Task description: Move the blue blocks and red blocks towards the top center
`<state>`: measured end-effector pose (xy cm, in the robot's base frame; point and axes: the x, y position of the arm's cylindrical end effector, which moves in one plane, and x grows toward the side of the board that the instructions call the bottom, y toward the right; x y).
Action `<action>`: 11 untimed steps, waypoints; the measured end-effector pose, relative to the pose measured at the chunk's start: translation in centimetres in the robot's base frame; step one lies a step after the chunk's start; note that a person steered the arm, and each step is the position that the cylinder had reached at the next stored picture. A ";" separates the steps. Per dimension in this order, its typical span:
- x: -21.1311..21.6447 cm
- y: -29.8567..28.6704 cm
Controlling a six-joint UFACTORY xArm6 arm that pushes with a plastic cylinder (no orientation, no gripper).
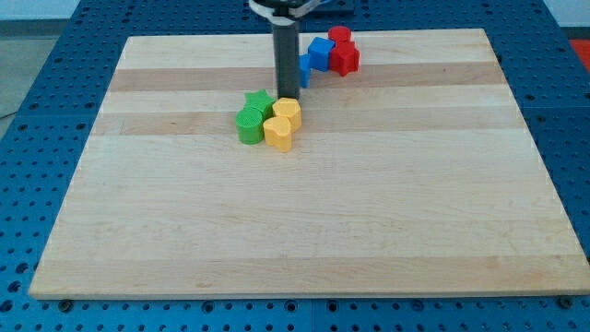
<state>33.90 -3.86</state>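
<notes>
My rod comes down from the view's top; my tip (288,96) rests on the board just above the yellow blocks. A blue block (320,52) sits near the top centre, with a second blue block (304,70) partly hidden behind the rod. A red round block (340,37) and a red block (346,59) touch them on the right. My tip stands just below and left of this cluster, beside the half-hidden blue block.
A green star block (259,100) and a green round block (249,124) sit left of my tip. A yellow block (288,112) and a yellow heart block (278,133) lie just below it. The wooden board (295,231) lies on a blue perforated table.
</notes>
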 end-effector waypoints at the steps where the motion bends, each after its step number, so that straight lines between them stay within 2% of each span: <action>1: -0.7 -2.7; 3: -3.9 -2.8; 5: -3.9 6.2; 8: -0.5 8.6; 11: -5.7 8.3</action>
